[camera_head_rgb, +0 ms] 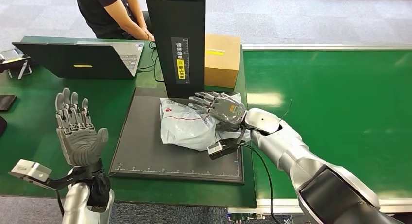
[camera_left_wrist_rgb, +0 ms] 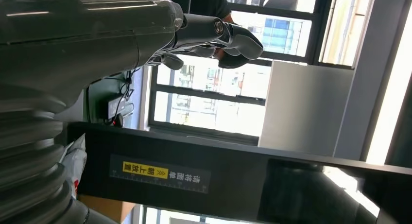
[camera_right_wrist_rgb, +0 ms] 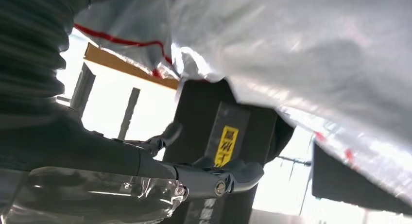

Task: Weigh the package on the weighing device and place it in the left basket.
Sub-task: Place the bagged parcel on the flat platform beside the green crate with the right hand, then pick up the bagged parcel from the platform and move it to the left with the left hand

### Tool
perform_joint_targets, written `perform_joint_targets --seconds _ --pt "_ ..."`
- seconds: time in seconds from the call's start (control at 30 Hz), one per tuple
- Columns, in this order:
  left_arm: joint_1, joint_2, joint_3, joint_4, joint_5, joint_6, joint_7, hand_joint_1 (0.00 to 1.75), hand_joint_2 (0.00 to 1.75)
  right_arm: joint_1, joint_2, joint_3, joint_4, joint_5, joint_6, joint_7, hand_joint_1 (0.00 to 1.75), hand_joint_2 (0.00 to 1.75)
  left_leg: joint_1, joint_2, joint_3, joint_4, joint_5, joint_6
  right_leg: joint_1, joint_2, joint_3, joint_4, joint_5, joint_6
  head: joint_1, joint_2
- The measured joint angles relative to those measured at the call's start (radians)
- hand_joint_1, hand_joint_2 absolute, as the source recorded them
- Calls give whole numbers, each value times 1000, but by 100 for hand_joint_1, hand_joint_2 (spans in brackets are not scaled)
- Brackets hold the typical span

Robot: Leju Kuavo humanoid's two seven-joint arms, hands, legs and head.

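Silver arms, grey hands (camera_head_rgb: 77, 131), seemingly black wrist cables.

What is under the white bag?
The white bag lies on the flat dark scale plate, in front of its black post. The right hand is moving above the bag. Whatever is directly beneath the bag is covered.

My head camera is looking forward and down from high up, taking in the green table (camera_head_rgb: 43, 117), the scale (camera_head_rgb: 145, 146) and its black post (camera_head_rgb: 177, 39). My left wrist camera is sitting close behind my raised left hand (camera_left_wrist_rgb: 214, 37), facing across at the post (camera_left_wrist_rgb: 194, 175) and the windows (camera_left_wrist_rgb: 214, 107), its picture turned on its side. My right wrist camera is peering across from just above the package (camera_right_wrist_rgb: 301, 54), also catching the post (camera_right_wrist_rgb: 214, 131).
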Motion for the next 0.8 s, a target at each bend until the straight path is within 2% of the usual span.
perform_joint_targets --seconds 0.13,0.27,0.4,0.5,0.6,0.7,0.8 --pt "0 1 -28 8 -4 14 0 0 175 43 -1 -47 -35 -176 -39 -8 0 0 0 0 0 0 0 0 0 0 0 0 0 0 0 0" --pt "2 2 -52 22 -4 23 0 0 175 109 -11 -76 -156 -430 14 -9 0 0 0 1 0 0 0 0 0 1 0 0 0 0 0 0" --pt "13 6 -63 35 1 13 0 0 175 206 -37 -121 -341 -699 159 -9 0 0 0 1 0 0 0 0 0 1 -1 0 0 0 0 0" --pt "20 13 -73 54 33 -58 0 0 175 300 -64 -180 -493 -837 302 -10 0 0 0 0 0 0 0 0 0 0 -1 -1 -1 0 0 0" --pt "21 24 -76 97 52 -138 0 0 175 407 -95 -251 -638 -903 425 -10 0 0 0 0 0 0 -1 0 0 0 -1 -2 -1 0 0 0" --pt "21 37 -76 143 16 -171 0 0 175 532 -117 -349 -765 -913 499 -10 0 0 0 -1 -1 0 -1 1 0 -1 0 -2 -1 0 0 0" --pt "22 47 -76 177 -23 -186 4 0 175 645 -124 -459 -853 -914 524 -10 0 131 0 -1 -1 0 -2 0 0 0 -1 -2 -1 0 0 0"
